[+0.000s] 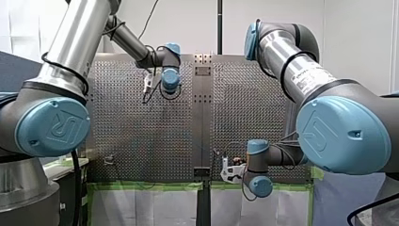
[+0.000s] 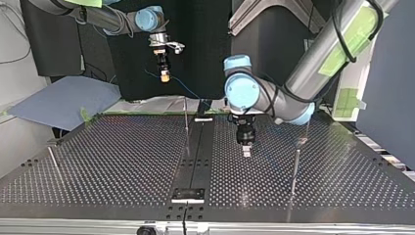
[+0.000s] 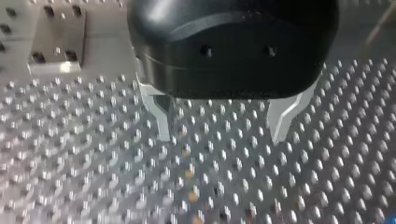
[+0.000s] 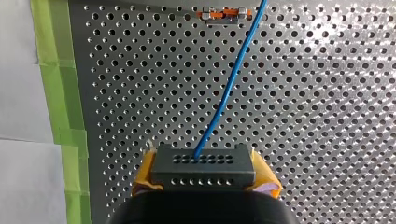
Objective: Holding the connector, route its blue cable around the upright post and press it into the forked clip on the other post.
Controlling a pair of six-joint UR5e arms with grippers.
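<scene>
My right gripper (image 4: 203, 175) is clamped on the connector (image 4: 205, 161), a dark grey block with rows of small holes, pinched at its two ends between the yellow pads (image 4: 144, 175). The blue cable (image 4: 224, 93) leaves the connector's face and runs ahead of the gripper over the perforated table (image 4: 327, 116). It slants to one side and reaches an orange and silver fitting (image 4: 223, 14) well ahead. A strip of green tape (image 4: 51, 84) edges the table off to the gripper's side. In the top view this gripper hangs high above the table, well apart from the thin upright post (image 2: 186, 125) that stands below and just beside it. My left gripper (image 3: 223, 137) grips nothing: its metal fingers (image 3: 162, 119) stand wide apart, pointing down close over the table, with only the table's surface between them.
</scene>
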